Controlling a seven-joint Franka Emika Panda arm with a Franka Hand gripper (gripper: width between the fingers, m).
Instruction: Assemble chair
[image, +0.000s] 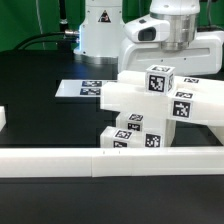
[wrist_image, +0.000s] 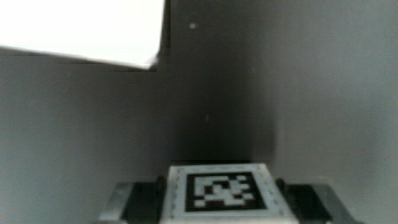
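The partly joined chair (image: 140, 110) stands mid-table: glossy white panels and square posts with black-and-white tags. One upright square post (image: 160, 82) rises from it, a tag on its top face. My gripper (image: 160, 67) comes straight down onto a separate tagged piece behind the chair. In the wrist view the piece's tagged top (wrist_image: 222, 190) fills the space between the two dark fingers (wrist_image: 139, 200), which lie against its two sides. The jaws look shut on the piece. The lower part of the piece is hidden by the other chair parts.
A long low white border wall (image: 100, 160) runs along the front of the black table. The marker board (image: 85, 88) lies flat behind the chair at the exterior view's left. The robot's base (image: 100, 30) stands at the back. A bright white patch (wrist_image: 80, 35) shows in the wrist view.
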